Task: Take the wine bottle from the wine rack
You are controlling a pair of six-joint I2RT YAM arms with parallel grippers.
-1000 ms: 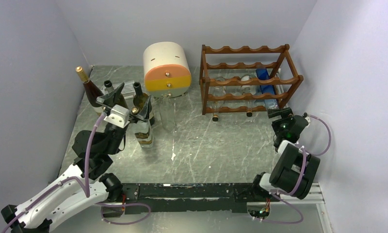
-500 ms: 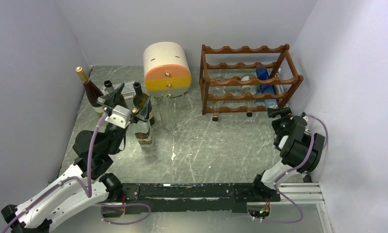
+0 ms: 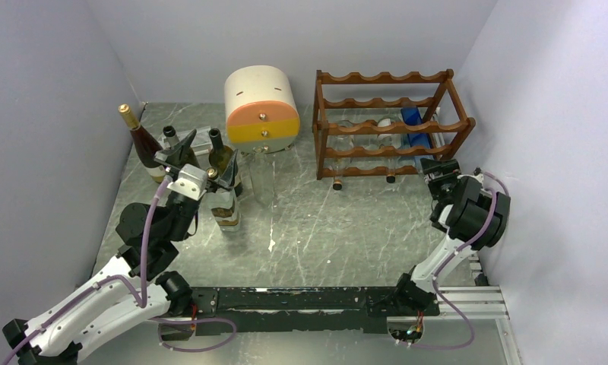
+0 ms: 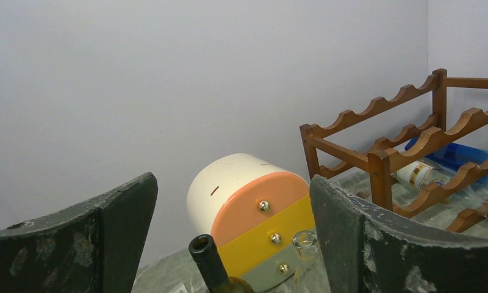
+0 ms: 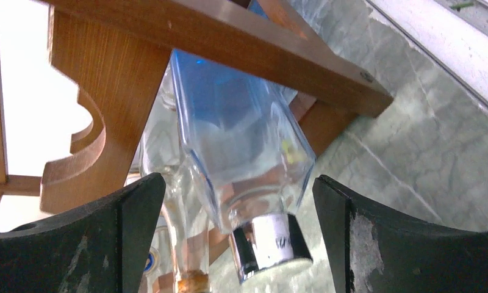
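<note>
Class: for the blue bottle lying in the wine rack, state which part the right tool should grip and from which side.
Probably the narrow neck behind the cap, approached from the open front of the wine rack. The blue bottle lies neck-first toward the right tool, its wide body hemmed by rails; the open jaws line up with the neck.

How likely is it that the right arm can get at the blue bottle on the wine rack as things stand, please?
Probably yes: the right gripper is open just in front of the blue bottle, whose capped neck sticks out of the wine rack, with nothing in between.
</note>
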